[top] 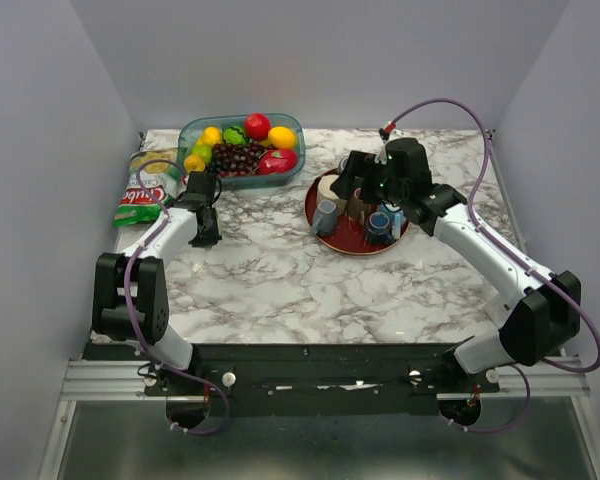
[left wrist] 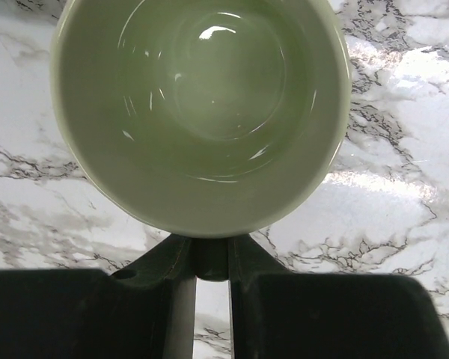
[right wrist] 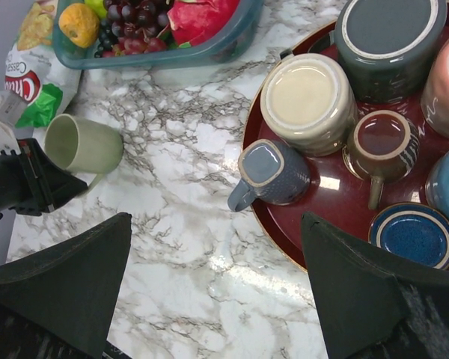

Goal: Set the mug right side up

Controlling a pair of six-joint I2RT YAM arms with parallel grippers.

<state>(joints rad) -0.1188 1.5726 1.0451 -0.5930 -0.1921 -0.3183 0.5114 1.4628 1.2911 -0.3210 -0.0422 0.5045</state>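
Left tool (left wrist: 211, 299) grips green mug (left wrist: 202, 112) at my eleven o'clock; right tool (right wrist: 217, 250) gapes over tray (right wrist: 284, 239) edge, open tabletop (right wrist: 179, 194) between.

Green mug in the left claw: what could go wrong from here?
1. The left claw pinches the mug by its handle, with the mouth facing up. When it moves, the mug may swivel in the grip or slip onto the marble table.
2. The chips bag lies close to the left arm, so a wide swing could knock it.
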